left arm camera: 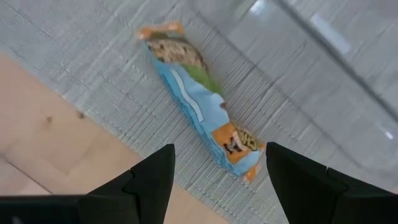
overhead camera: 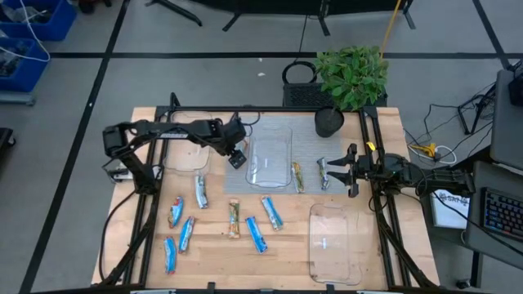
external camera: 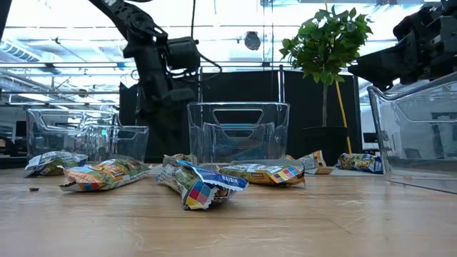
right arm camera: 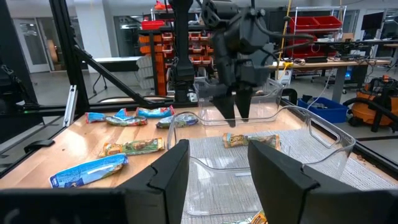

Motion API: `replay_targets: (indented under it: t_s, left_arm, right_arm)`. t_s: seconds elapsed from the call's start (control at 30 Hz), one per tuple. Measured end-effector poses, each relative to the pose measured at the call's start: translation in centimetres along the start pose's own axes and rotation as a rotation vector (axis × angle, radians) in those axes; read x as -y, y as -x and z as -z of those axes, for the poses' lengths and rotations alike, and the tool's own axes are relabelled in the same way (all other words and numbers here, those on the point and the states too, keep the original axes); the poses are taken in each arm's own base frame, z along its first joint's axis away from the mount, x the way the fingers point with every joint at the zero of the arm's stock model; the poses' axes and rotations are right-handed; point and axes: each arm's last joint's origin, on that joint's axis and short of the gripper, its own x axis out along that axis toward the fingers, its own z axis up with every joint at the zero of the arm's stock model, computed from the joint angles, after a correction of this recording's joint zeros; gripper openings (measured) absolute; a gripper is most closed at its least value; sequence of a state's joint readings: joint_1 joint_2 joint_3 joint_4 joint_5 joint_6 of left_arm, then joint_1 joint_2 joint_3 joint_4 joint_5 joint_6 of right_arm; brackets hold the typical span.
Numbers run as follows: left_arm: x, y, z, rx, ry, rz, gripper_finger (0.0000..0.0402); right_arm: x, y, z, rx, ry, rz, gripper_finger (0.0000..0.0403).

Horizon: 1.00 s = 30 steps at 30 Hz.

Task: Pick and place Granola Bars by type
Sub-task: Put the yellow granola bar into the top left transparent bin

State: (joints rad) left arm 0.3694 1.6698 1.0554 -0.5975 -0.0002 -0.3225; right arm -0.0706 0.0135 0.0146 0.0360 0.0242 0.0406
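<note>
Left gripper [left arm camera: 214,171] spread wide over crinkly blue bar [left arm camera: 202,109] on ribbed grey mat [left arm camera: 112,81]; right gripper [right arm camera: 214,165] apparently open, empty.

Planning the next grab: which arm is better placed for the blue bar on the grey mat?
Left. Its open gripper hangs directly over the blue bar, fingers either side; the right gripper waits across the clear tray.

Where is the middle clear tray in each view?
High: middle clear tray at table centre, on the grey mat.
Low: tray at centre, behind the bars.
Left wrist: only the tray's edge, beyond the blue bar.
Right wrist: tray in the foreground, centre.
Landmark: the grey mat under it.
</note>
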Motion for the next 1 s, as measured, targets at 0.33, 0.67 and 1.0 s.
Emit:
replay_targets:
  t_s: [0.33, 0.67, 1.0]
  left_arm:
    - [0.1, -1.5, 0.0, -0.023, 0.001, -0.008, 0.0253]
    - [0.5, -2.7, -0.1, -0.019, 0.008, -0.002, 0.0253]
    - [0.7, -3.1, 0.1, -0.03, 0.002, -0.004, 0.0252]
  right_arm:
    - [0.0, 0.0, 0.0, 0.0, 0.0, 0.0, 0.0155]
    - [0.0, 0.0, 0.0, 0.001, 0.0, 0.0, 0.0155]
    - [0.0, 0.0, 0.0, 0.002, 0.0, 0.0, 0.0155]
